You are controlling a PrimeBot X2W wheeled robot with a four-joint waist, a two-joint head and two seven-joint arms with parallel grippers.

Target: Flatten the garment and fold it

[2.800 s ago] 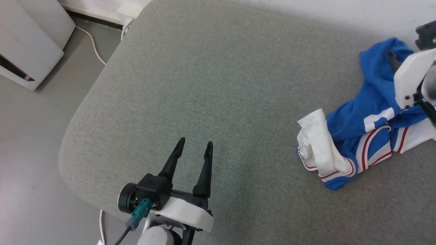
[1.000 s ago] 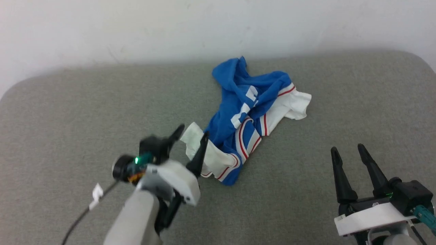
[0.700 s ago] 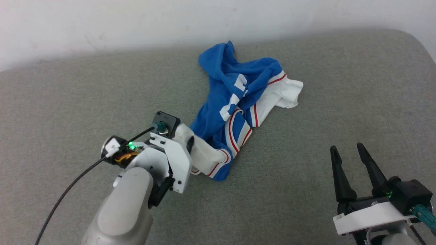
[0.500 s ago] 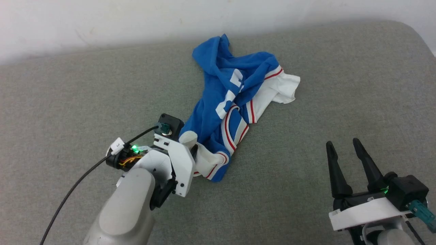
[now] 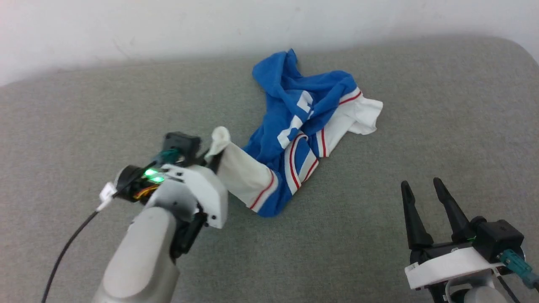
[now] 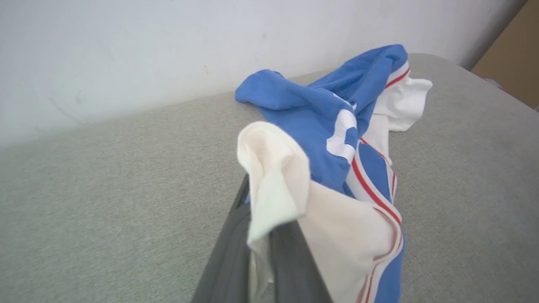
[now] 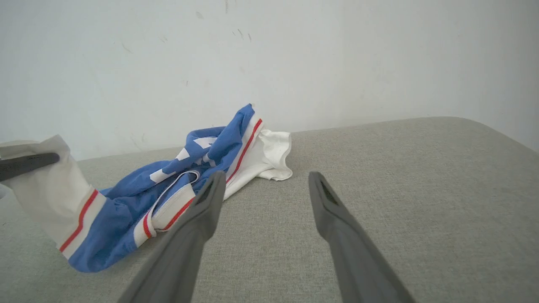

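Observation:
The garment (image 5: 303,113), a crumpled royal-blue jersey with white sleeves and red-striped trim, lies in a heap at the middle of the grey cushion (image 5: 379,235). My left gripper (image 5: 215,156) is shut on the near white sleeve (image 5: 244,176) and holds it lifted off the cushion; in the left wrist view the white cloth (image 6: 273,176) is pinched between the dark fingers (image 6: 229,252). My right gripper (image 5: 421,187) stands open at the lower right, well clear of the garment (image 7: 168,189), with nothing between its fingers (image 7: 332,219).
A pale wall (image 5: 210,25) runs along the far edge of the cushion. The cushion's rounded corner (image 5: 518,46) shows at the far right. A black cable (image 5: 63,252) trails from my left wrist. Bare cushion lies to both sides of the heap.
My left gripper closed on the white sleeve and holds it up at the left, stretching the sleeve off the cushion. The right gripper stayed open. The head camera shifted.

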